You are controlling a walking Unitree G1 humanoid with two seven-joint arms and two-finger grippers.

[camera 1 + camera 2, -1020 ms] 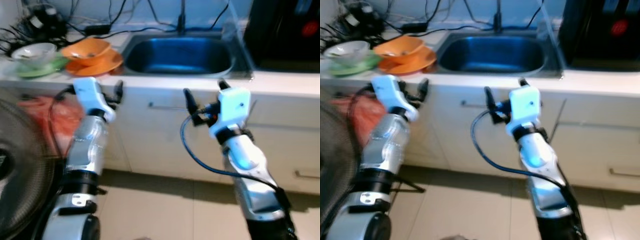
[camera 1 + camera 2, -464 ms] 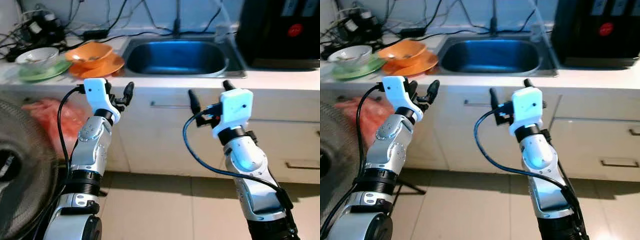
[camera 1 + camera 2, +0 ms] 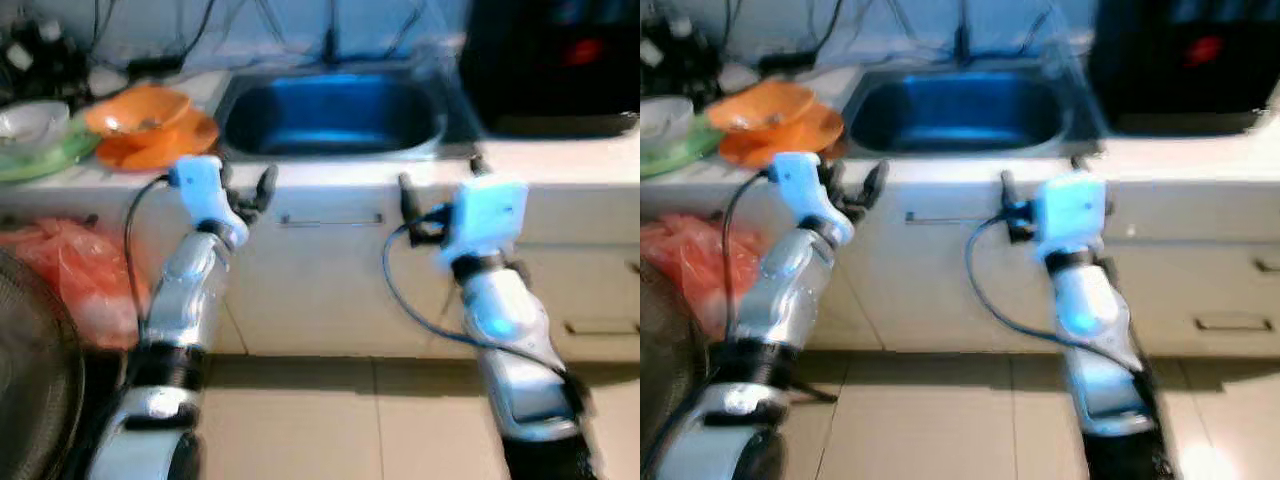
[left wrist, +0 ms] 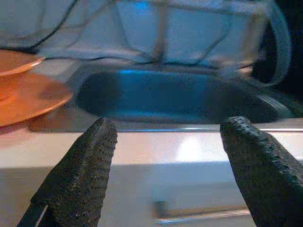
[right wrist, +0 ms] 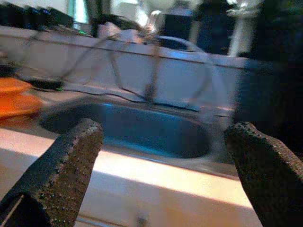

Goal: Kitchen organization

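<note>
Now blurred, the head view has shifted since a moment ago: the robot is moving toward the worktop (image 3: 560,165). Left gripper (image 3: 245,190) and right gripper (image 3: 437,192), jaws wide and empty, face the sink (image 3: 330,110); orange dishes (image 3: 150,125) await on the left.

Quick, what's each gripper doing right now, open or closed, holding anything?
Left gripper: open, holding nothing, raised before the counter edge.
Right gripper: open, holding nothing, facing the sink.
</note>
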